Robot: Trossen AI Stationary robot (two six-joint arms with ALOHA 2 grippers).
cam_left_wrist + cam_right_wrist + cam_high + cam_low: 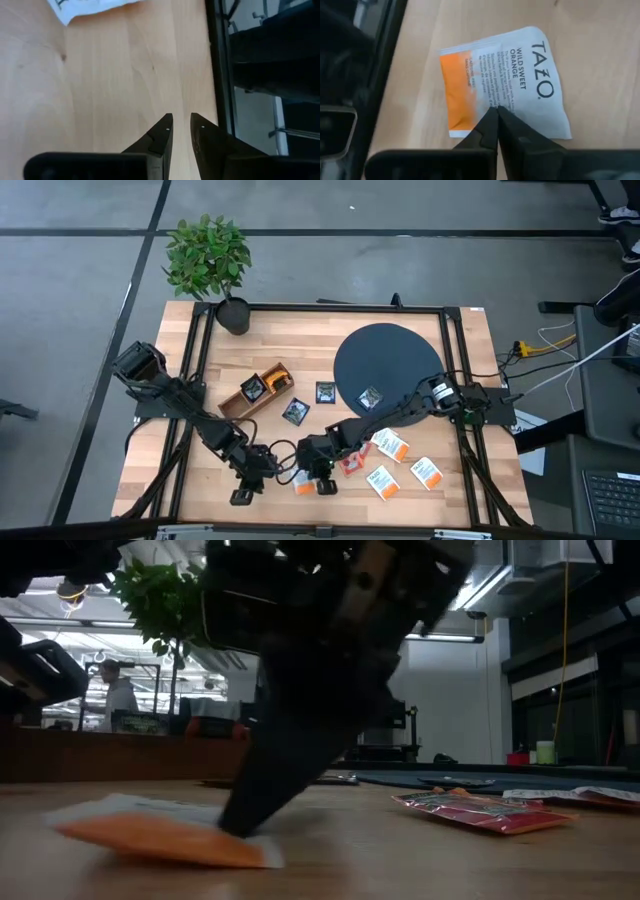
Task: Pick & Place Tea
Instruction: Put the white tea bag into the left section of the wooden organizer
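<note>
Far left we see the left arm coming in over the wooden surface (200, 480), w/ the left gripper (243, 492) low near the front edge; in the left wrist view its fingertips (166, 131) sit a narrow gap apart over bare wood, nothing between them, so slightly open and empty. Behind that, the potted plant (208, 262) stands at the back-left corner, and the wooden divided box (257, 390) lies mid-left w/ a dark sachet (253, 388) in one compartment. Two more dark sachets lie on the wood just right of the box (295, 412), (325, 392). At front centre we find the right gripper (322, 483), next to the left one. The right wrist view shows its fingertips (496, 120) pressed together, tips down on a white-and-orange sachet (507, 82) printed "Wild Sweet Orange"; the sachet lies flat on the surface, and we can't tell if any of it is pinched. The low view gives the same: dark tips touching the near sachet (160, 830), which lies on the wood. Right of that a red sachet (349, 464) lies by the right arm, then three white-and-orange sachets (392, 445), (382, 482), (427, 472) spread front-right. The dark round disc (385, 360) sits back-right w/ one dark sachet (371, 398) on its front part. Bkgd of the low view: a person (118, 690) stands far off in the room.
</note>
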